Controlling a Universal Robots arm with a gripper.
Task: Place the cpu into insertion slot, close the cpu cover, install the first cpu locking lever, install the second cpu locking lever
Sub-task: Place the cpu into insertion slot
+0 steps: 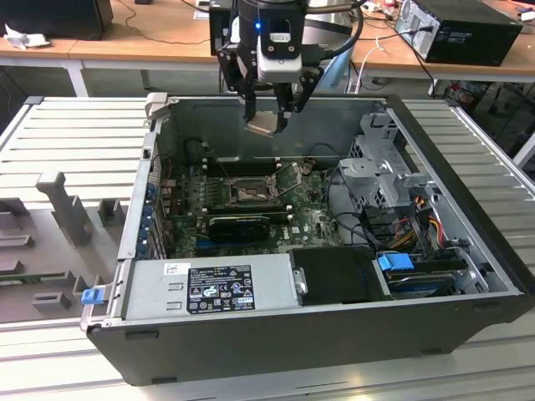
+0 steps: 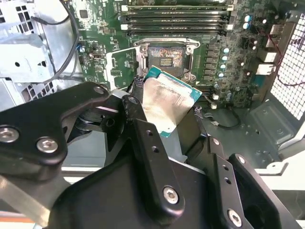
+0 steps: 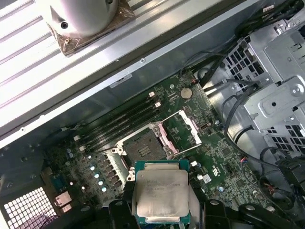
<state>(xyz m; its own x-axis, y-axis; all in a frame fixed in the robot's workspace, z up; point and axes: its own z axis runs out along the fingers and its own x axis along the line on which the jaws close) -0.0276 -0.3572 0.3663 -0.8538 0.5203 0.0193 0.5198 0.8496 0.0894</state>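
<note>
**Gripper state.** The gripper [image 1: 267,119] is clamped on the cpu [image 1: 263,124]. Its black fingers [image 2: 143,138] press against two opposite edges of the chip, and the silvery metal top stays uncovered between them.

**Position of the cpu.** In the exterior view the cpu hangs in the air over the open computer case [image 1: 468,251], about level with the case's far wall. It touches nothing but the fingers. The insertion slot [image 1: 248,194] lies at 6 o'clock from the chip, well apart from it, on the green motherboard [image 1: 313,221]. The grey power supply [image 1: 213,284] lies further out at 6 o'clock.

**Detail by view.**
- The exterior view shows the gap between chip and board and a slight tilt of the chip.
- The first wrist view shows the slot [image 3: 143,148] uncovered with its dark centre exposed. The cpu cover [image 3: 192,128] is swung open just beside it, with green board visible through its window.
- The second wrist view shows the teal border of the cpu [image 2: 169,102]. The slot [image 2: 165,57] sits between the chip and the long memory slots [image 2: 176,21].
</note>
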